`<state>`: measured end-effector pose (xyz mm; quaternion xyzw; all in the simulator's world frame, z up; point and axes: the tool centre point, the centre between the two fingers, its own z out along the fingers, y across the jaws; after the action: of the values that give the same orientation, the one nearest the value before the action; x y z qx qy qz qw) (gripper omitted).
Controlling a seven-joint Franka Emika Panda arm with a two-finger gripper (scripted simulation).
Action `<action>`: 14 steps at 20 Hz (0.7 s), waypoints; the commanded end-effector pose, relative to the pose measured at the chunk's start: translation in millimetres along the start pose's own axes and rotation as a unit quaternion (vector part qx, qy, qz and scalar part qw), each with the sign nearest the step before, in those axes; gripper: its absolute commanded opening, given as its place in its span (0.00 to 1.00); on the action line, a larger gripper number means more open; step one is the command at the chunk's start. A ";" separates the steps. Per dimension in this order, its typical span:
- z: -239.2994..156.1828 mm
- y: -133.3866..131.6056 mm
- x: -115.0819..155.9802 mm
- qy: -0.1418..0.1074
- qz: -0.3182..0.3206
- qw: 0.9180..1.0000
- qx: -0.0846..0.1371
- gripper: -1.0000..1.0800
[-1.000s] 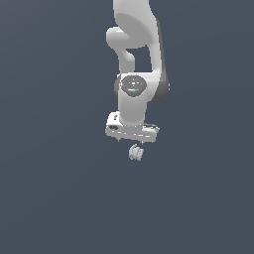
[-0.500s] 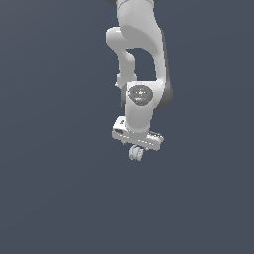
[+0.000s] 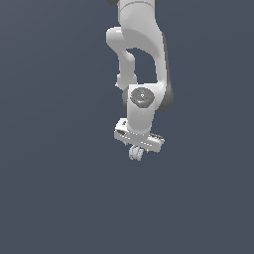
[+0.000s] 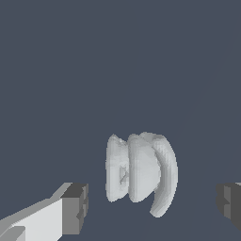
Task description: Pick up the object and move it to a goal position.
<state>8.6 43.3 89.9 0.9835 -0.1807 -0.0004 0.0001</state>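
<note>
The object [image 3: 135, 153] is a tiny pale grey-white ribbed piece like stacked discs, right under the white arm's hand in the exterior view. In the wrist view the object [image 4: 141, 173] fills the middle, standing on edge between the two dark-tipped fingers. My gripper [image 3: 137, 149] is open: one fingertip [image 4: 75, 208] and the other fingertip [image 4: 229, 201] flank the piece, each with a clear gap to it. Nothing touches the object.
A plain dark grey-blue surface [image 3: 54, 198] fills both views. The white arm [image 3: 141, 59] rises above the hand to the exterior view's top edge.
The hand has come down towards the object and shifted slightly to the exterior view's right, with the wrist leaning over. The object has stayed where it was.
</note>
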 end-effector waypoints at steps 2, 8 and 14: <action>5.7 0.1 -0.1 0.000 0.000 1.000 0.000 0.96; 35.1 0.5 -0.9 0.000 0.002 1.000 0.000 0.96; 49.9 -0.2 -0.1 0.000 0.002 1.000 0.000 0.96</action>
<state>7.5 43.3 41.8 0.9831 -0.1828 -0.0009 0.0003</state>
